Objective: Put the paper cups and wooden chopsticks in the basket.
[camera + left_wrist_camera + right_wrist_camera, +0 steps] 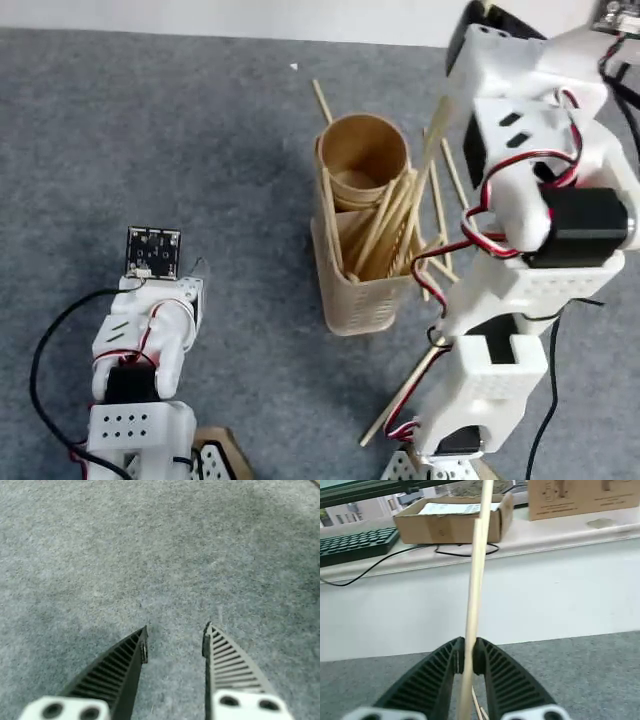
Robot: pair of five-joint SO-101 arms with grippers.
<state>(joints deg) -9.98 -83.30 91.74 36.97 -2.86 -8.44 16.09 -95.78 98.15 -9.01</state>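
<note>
- Basket (355, 300) stands upright mid-table on the gray carpet (200, 150), between the two arms.
- Paper cups (362, 160) sit nested in the basket's far end. I see a bundle of wooden chopsticks (385, 225) leaning inside it, just in front of the cups.
- Loose chopsticks (440, 215) lie on the carpet just beside the basket, on the right arm's side.
- One more stick (321, 99) pokes out from behind the basket. A long stick (380, 420) lies slanted near the right arm's base.
- Right gripper (468, 652) is clamped on two chopsticks. The sticks are pinched at the fingertips and run out past them on both sides (I can't tell from the high view where their ends land).
- Right arm (540, 200) is raised above the table, to the side of the basket. Its wrist camera looks out level over the carpet at a white ledge with a cardboard box (455, 517), a keyboard (355, 542) and a cable (395, 560).
- Left gripper (175, 630) is released, fingers spread apart and pointing down at the carpet.
- Left arm (145, 340) sits folded low at the near edge of the table, well apart from the basket and the sticks.
</note>
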